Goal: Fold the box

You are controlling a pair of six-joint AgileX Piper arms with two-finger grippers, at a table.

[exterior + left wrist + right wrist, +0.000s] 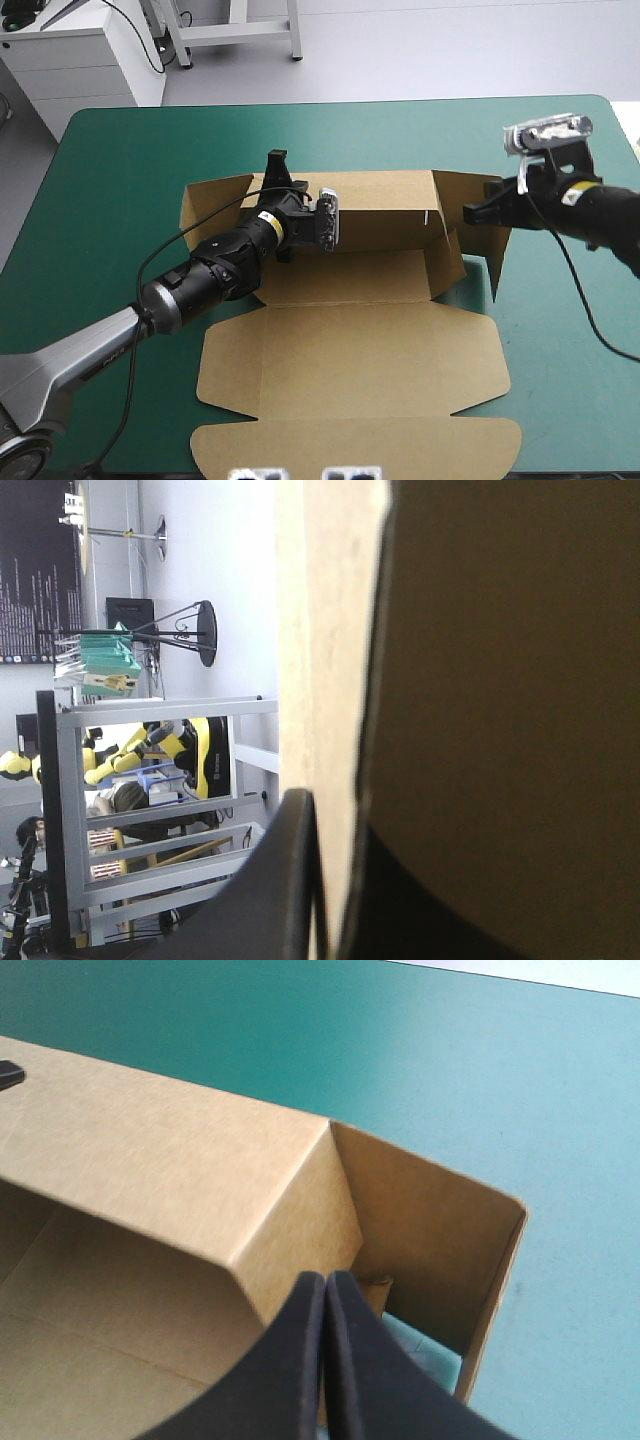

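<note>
Left hand (278, 160) reaches in from the counter's near left and clamps the box (350, 350) at the left part of its raised far wall (385, 205). Its black fingers are all but closed, and the left wrist view shows the board edge-on between them. The brown box, cut from one sheet, lies in the middle of the teal-green counter (110, 170). Its far wall stands upright and a flap (215, 205) splays outward at the far left corner. The lid (400, 380) lies flat toward the near edge, and its rounded tuck flap (350, 450) reaches that edge. At the right end a side flap (485, 250) stands tilted up. From the right, the right hand (325, 1278) hovers above the box's right end, its fingers pressed into one pointed arch and closed on nothing there.
</note>
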